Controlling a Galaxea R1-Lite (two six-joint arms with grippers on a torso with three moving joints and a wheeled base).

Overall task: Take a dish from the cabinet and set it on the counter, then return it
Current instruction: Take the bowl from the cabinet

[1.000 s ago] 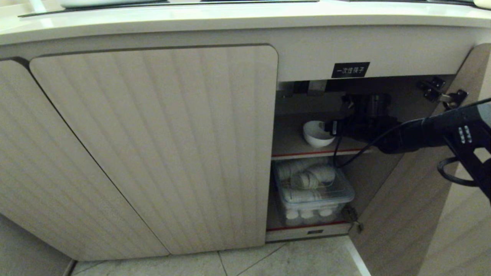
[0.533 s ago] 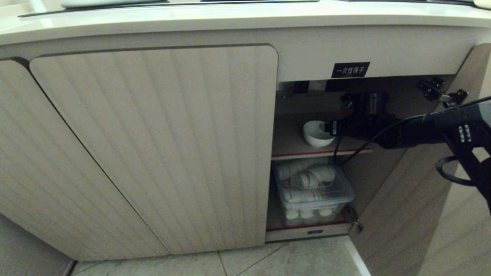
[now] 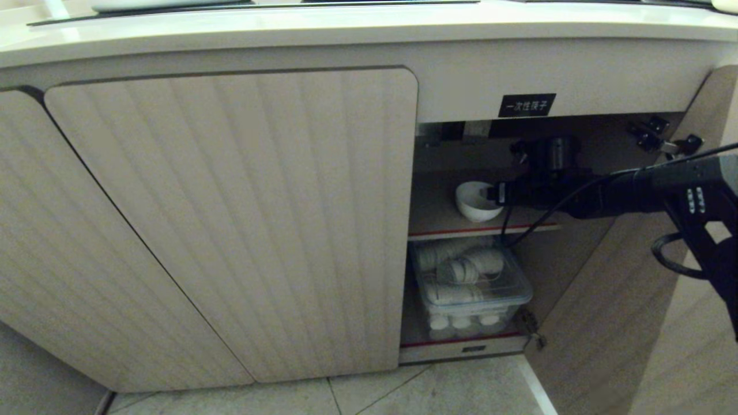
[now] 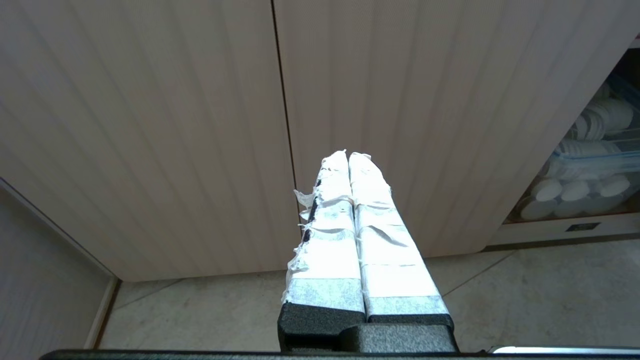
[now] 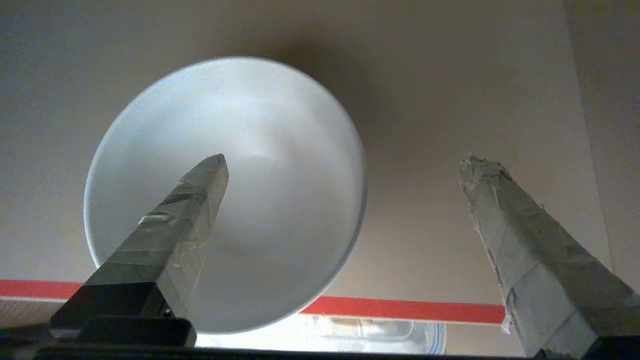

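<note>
One arm works: right gripper level inside cabinet, jaws apart, glossy round dish at its 9 o'clock.

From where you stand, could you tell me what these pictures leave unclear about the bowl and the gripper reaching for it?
- Head view: the right gripper is a dark mass against the white bowl; contact cannot be told.
- Right wrist view: one open finger overlaps the bowl; inside or above it is unclear.
- Head view: the wrist hides the upper shelf to the bowl's right.
- Clear bin: the white cups cannot be counted.
</note>
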